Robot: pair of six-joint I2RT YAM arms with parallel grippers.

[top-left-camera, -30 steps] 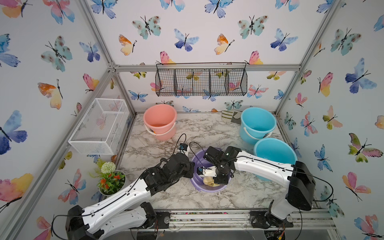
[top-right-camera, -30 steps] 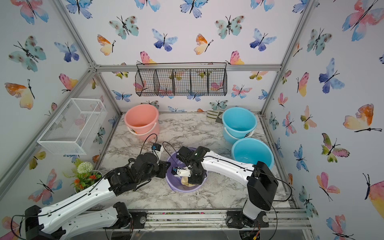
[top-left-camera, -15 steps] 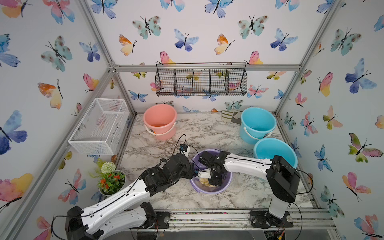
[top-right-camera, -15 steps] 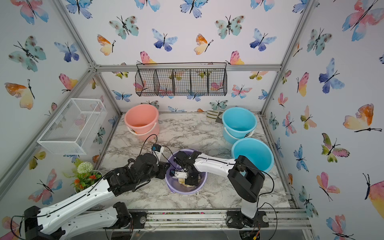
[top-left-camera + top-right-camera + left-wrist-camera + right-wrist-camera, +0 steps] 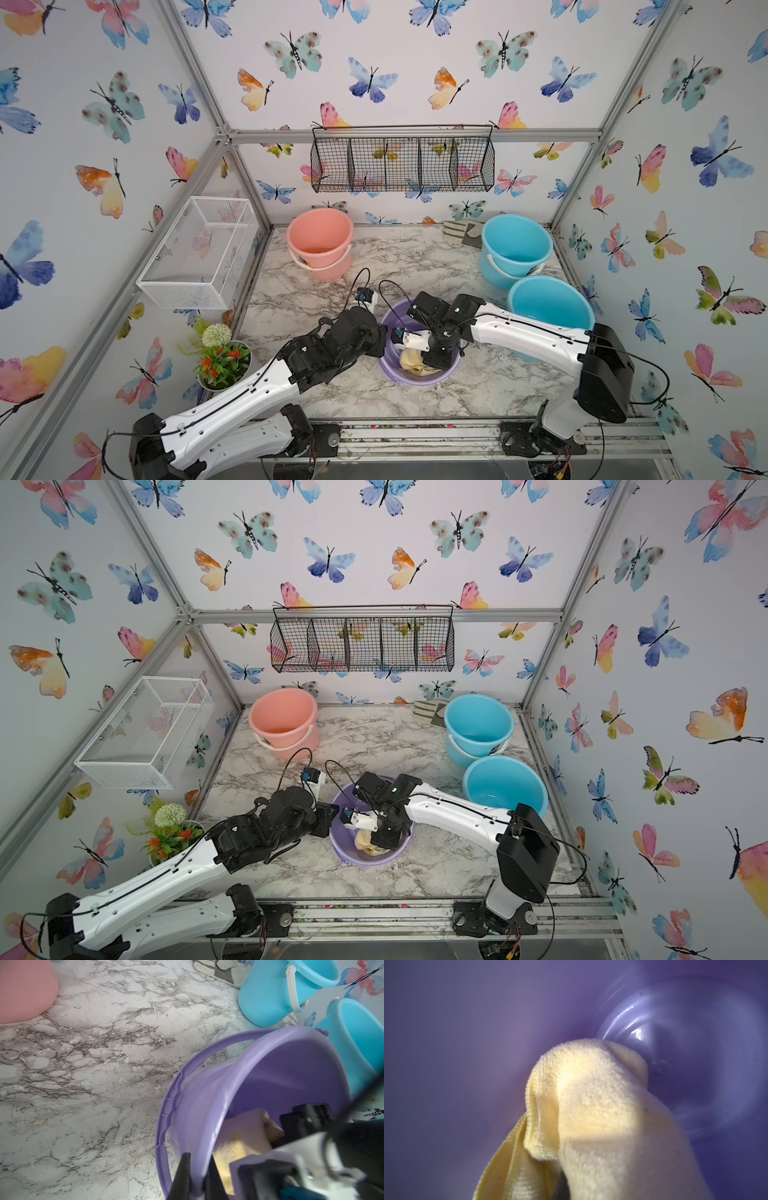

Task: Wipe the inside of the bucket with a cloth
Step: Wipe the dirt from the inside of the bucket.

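Wiping is in hand: low in the middle of both top views the left gripper point(image 5: 197, 1178) pinches the rim of the purple bucket point(image 5: 415, 379), steadying it, while the right gripper point(image 5: 436, 360), clenched on the cloth point(image 5: 591, 1105), reaches inside near the bucket's floor; next, I judge, the cloth needs dragging around the wall under steady pressure

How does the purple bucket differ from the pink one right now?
The purple bucket is clamped at its rim by the left gripper; the pink bucket stands untouched at the back. The purple bucket holds the cloth and the right gripper; the pink bucket holds neither. Both sit on the marble table.
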